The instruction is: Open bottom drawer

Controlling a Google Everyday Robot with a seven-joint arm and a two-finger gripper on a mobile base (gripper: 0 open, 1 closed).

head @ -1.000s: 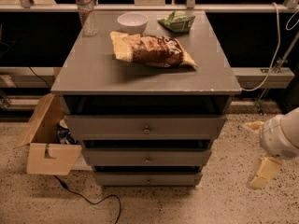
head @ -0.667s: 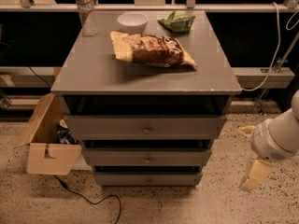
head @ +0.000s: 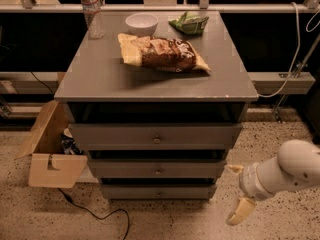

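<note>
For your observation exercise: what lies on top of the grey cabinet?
A water bottle, white bowl, green packet and brown snack bag; anything under the bag is hidden. The tool hangs right of the bottom drawer.

The grey cabinet top [head: 100,79] carried four things. A clear bottle [head: 91,11] stood upright at its back left corner. A white bowl [head: 141,23] sat to the right of it near the back edge, and a green bag [head: 190,23] lay further right along that edge. A brown snack bag [head: 162,54] lay flat near the middle, set at a slant. The cabinet stood on a speckled floor [head: 280,134]. An open cardboard box [head: 50,149] sat on the floor just beside its left side, and a black cable [head: 95,214] curled below the box. The gripper [head: 231,194] hung low over the floor, right of the cabinet, its fingers spread apart.
</note>
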